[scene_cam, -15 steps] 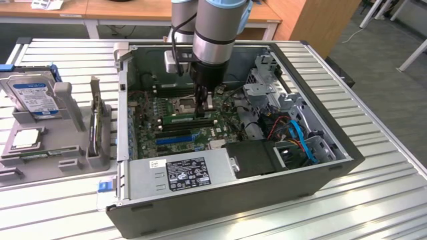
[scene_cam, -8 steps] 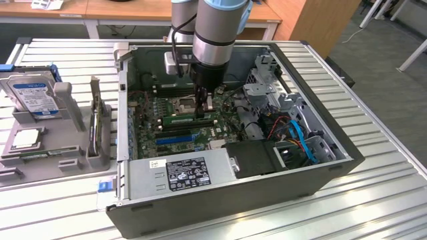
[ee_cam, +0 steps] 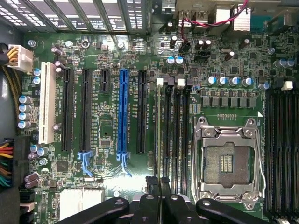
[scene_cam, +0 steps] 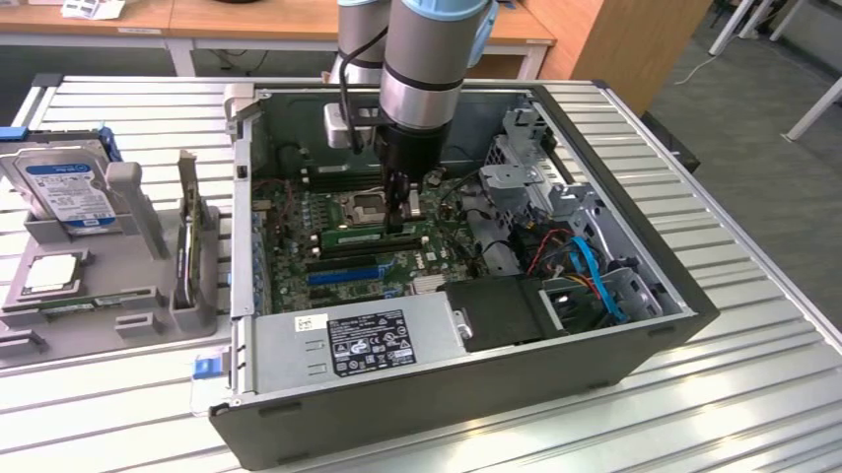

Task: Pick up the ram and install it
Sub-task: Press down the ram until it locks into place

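The tool is clenched on the ram, a thin green stick held edge-down so it meets a long dark memory slot beside the square metal processor socket. It seems already seated, though that's hard to judge. The open computer case lies flat on the ribbed metal desk, giving access from above.

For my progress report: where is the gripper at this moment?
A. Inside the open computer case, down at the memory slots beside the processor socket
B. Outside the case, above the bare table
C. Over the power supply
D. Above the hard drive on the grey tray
A: the gripper is inside the computer case, at the memory slots beside the processor socket.
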